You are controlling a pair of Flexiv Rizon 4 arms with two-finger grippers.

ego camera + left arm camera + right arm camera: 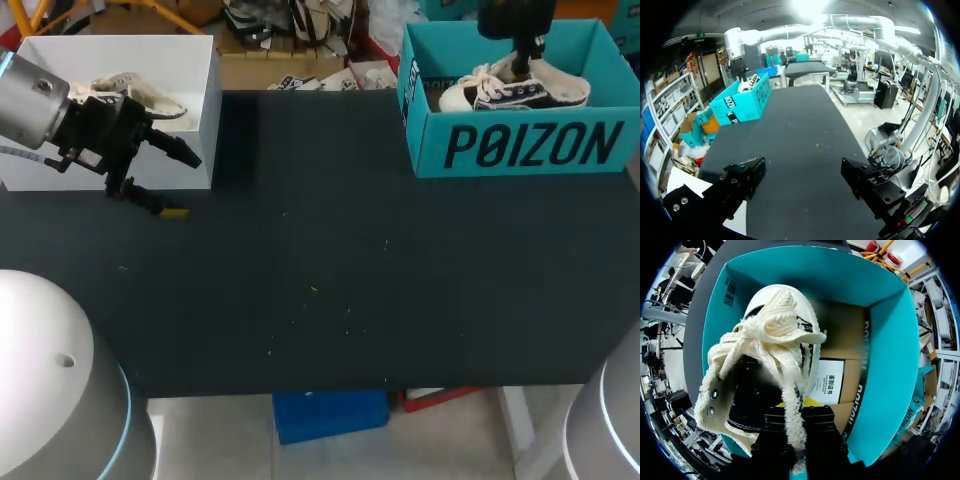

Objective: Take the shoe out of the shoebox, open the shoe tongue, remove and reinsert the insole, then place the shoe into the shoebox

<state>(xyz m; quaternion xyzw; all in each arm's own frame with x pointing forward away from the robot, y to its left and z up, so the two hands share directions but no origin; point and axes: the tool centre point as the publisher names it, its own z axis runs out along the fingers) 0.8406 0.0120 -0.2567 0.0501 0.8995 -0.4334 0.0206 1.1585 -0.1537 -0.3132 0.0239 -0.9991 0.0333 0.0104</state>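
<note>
Shoe (530, 92) is probably best lifted straight up, clear of box (520, 150) walls. Right jaws: can't be told tbh; left jaws spread.

shoebox (520, 118) | large black lettering (533, 146) on front | barcode (730, 285) on inside wall

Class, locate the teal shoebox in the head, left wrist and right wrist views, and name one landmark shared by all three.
Head view: teal shoebox at the far right corner of the table.
Left wrist view: the box is far ahead of the left pincer, across the table.
Right wrist view: its walls surround the shoe.
Shared landmark: the shoe inside it.
</note>
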